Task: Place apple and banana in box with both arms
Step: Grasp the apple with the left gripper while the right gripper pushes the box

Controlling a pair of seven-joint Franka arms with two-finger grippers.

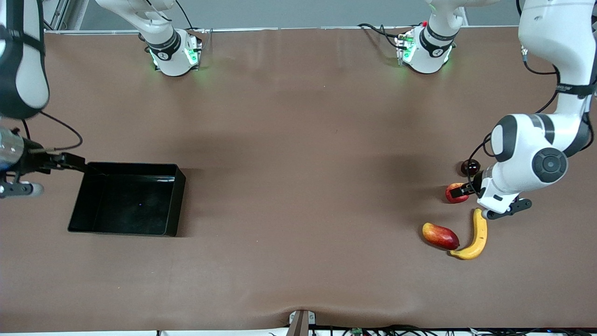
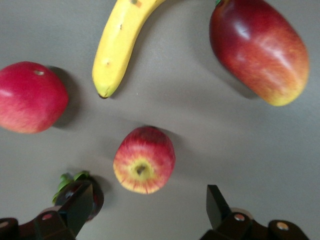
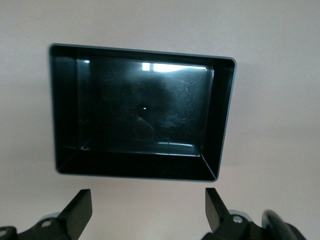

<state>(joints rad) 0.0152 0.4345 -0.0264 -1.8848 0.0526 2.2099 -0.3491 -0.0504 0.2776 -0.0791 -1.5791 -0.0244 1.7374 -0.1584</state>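
The apple lies on the table at the left arm's end; the left wrist view shows it with its stem dimple up. The banana lies nearer the front camera and also shows in the left wrist view. My left gripper is open and empty, low over the table next to the apple, its jaws wide apart. The black box sits empty at the right arm's end. My right gripper is open and empty high above the table, its fingertips just off the box's edge and well above it.
A red-yellow mango lies beside the banana. A dark round fruit with green leaves sits close to the left gripper. A pinkish-red round fruit lies near the banana's tip; the arm hides it in the front view.
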